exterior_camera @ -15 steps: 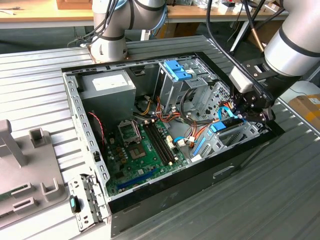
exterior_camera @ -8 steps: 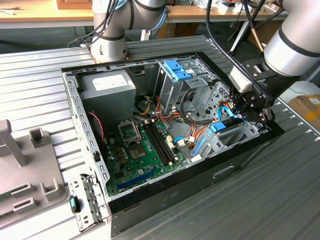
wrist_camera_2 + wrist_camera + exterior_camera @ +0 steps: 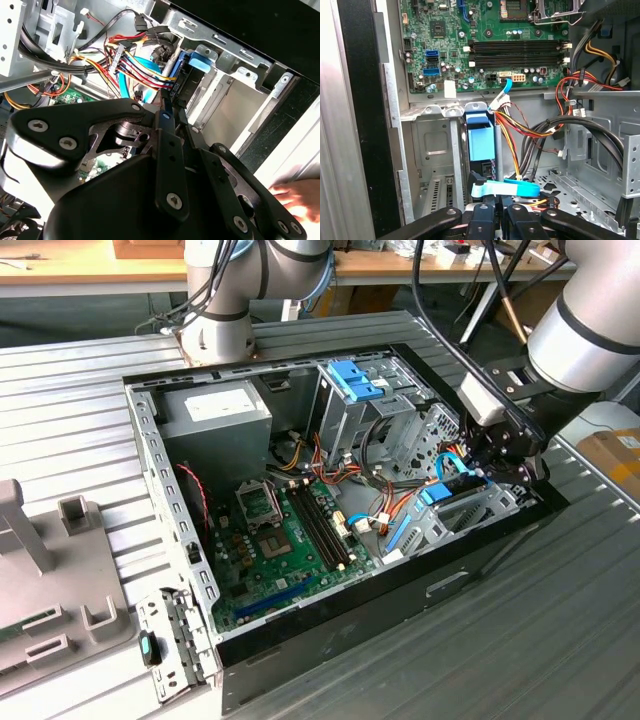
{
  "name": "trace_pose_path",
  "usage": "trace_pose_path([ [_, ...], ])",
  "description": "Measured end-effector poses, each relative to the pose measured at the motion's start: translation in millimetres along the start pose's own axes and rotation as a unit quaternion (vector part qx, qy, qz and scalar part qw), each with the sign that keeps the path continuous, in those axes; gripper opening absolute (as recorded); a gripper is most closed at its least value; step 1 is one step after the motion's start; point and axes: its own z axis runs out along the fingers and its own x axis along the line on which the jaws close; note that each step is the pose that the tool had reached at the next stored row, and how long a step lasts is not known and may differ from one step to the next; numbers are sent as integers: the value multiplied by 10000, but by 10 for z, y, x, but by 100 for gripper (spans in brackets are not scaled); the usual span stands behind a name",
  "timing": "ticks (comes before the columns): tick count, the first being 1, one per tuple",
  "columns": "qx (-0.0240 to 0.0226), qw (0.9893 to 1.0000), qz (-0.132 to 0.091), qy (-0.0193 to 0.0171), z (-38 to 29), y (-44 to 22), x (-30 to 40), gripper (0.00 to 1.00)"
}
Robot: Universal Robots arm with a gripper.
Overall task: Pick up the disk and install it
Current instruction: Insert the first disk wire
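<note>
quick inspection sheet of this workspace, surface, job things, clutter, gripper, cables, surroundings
Surface: ribbed grey metal table carrying an open computer case.
Job's things: the disk with its blue bracket stands on edge in the drive cage at the case's front edge, under the gripper.
Clutter: grey fixture block at the exterior view's left.
Gripper: gripper right at the disk; grip unclear.
Cables: coloured wire bundle beside the disk.
Surroundings: wooden bench behind; a hand near the case.
</note>
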Motion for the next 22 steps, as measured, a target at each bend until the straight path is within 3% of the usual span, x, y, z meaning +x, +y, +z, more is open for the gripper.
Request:
trace_pose_path([
  [6, 0, 10000, 0, 0, 21, 2, 3, 16],
  [11, 0, 10000, 0, 0, -40, -5, -5, 16],
  [22, 16, 10000, -2, -3, -41, -3, 5, 16],
])
